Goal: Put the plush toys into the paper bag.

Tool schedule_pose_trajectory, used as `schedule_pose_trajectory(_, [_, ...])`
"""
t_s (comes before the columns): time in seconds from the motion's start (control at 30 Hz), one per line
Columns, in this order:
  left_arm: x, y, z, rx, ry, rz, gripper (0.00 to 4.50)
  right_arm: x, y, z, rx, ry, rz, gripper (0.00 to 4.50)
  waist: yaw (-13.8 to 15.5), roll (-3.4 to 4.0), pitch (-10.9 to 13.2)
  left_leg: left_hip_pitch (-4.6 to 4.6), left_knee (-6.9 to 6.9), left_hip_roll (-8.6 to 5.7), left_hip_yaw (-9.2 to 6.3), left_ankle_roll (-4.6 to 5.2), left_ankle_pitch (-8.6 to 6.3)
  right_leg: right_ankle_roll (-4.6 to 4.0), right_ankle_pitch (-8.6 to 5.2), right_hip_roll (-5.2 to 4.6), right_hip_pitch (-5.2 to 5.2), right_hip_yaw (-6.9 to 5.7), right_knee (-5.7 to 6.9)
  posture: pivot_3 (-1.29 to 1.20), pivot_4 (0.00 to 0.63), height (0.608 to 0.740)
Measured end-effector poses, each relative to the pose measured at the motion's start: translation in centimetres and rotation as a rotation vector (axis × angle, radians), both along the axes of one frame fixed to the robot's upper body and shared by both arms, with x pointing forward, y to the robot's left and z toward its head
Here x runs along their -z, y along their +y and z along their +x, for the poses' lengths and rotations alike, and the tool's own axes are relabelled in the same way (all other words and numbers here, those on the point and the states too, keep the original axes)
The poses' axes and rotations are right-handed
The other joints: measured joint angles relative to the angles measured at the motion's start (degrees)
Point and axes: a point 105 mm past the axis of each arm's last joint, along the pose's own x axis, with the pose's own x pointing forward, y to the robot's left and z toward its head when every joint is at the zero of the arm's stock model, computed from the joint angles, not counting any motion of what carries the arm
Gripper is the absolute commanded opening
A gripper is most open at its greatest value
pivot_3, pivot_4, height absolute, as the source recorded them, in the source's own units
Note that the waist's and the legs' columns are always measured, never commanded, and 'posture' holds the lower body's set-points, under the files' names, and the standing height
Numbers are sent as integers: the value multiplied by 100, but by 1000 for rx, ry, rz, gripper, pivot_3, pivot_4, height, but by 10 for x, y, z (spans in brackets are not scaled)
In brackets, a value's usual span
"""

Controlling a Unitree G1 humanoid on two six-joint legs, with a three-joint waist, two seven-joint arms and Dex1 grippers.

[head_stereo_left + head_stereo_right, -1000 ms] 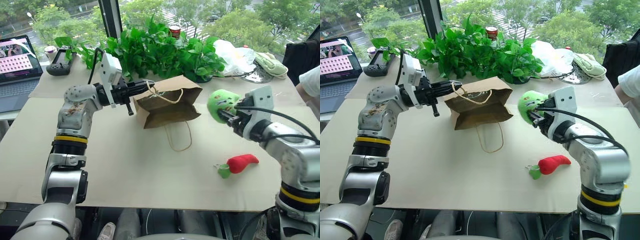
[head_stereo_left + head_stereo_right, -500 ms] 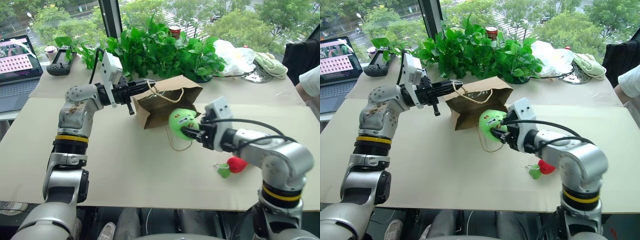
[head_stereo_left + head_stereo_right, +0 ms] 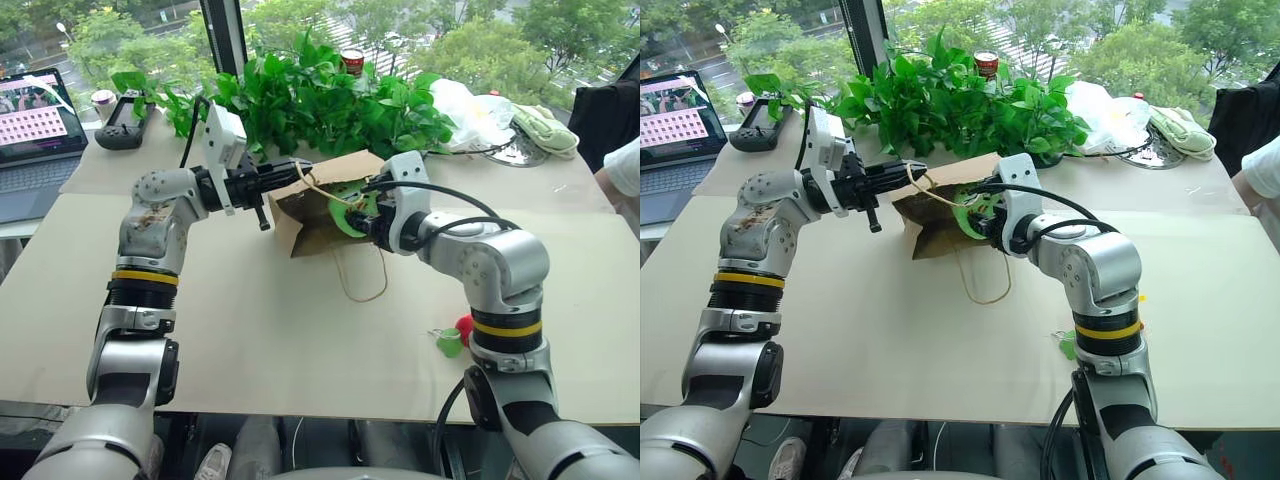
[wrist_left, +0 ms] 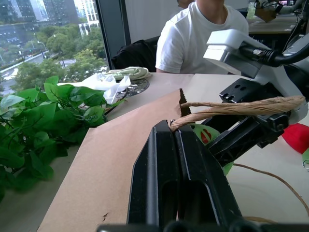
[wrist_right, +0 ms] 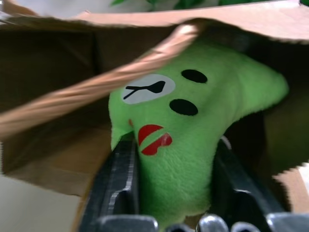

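The brown paper bag (image 3: 312,228) lies on its side mid-table, mouth facing me. My left gripper (image 3: 290,178) is shut on its upper cord handle (image 4: 231,107), holding the mouth lifted. My right gripper (image 3: 355,218) reaches into the mouth, its fingers (image 5: 120,164) pressed against both sides of the lime-green plush toy (image 5: 183,145), which sits just inside the bag under the handle. The red chili plush toy (image 3: 464,328) lies on the table near the front right, partly hidden behind my right arm.
The bag's second cord loop (image 3: 362,285) trails on the table. Leafy plants (image 3: 330,95) line the back, with a laptop (image 3: 35,120) and controller (image 3: 120,130) at back left. A white plastic bag (image 3: 465,110), a pale green cloth (image 3: 545,130) and a person's sleeve (image 3: 625,165) are at back right.
My right arm swung left and forward, carrying the green toy from the table's right side into the bag's mouth. The left gripper kept still on the handle.
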Motion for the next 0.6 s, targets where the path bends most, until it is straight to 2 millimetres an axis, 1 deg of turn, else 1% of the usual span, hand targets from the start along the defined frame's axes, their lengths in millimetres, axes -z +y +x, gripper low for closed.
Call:
schedule_pose_trajectory(0.03, [0,0,0,0,0,0,0,0,0,1,11,2,8,3466,-3,0,0,-1,-1,0,0,0,0,0,0,0,-1,0,0,0,150,713])
schedule_pose_trajectory(0.13, [0,0,0,0,0,0,0,-9,5,4,13,-24,34,4452,-15,1,0,1,-4,1,0,0,0,0,0,0,-3,0,1,0,150,713])
schedule_pose_trajectory(0.27, [0,0,0,0,0,0,0,-15,2,6,35,-37,63,4452,-14,1,0,1,-5,0,1,0,0,0,0,0,-3,0,1,0,150,713])
schedule_pose_trajectory(0.33, [0,0,0,0,0,0,0,-19,-2,5,44,-51,63,4452,-12,1,0,0,-5,0,1,0,0,0,0,0,-3,0,1,0,150,713])
schedule_pose_trajectory(0.43, [0,0,0,1,1,-1,0,-27,-13,-1,47,-80,49,4452,3,1,0,-2,-6,0,0,0,0,0,0,0,-2,-1,1,0,150,713])
schedule_pose_trajectory(0.53, [1,0,1,-1,4,-2,0,-25,-28,-20,-10,-77,-3,4452,16,1,0,-5,-8,0,0,1,0,0,0,-1,1,-2,-3,0,150,713])
schedule_pose_trajectory(0.6, [1,-1,1,2,6,-3,0,-17,-45,-37,-55,-47,-65,4452,36,1,0,-9,-11,-1,-2,1,-1,0,0,-3,2,-3,-7,0,150,713])
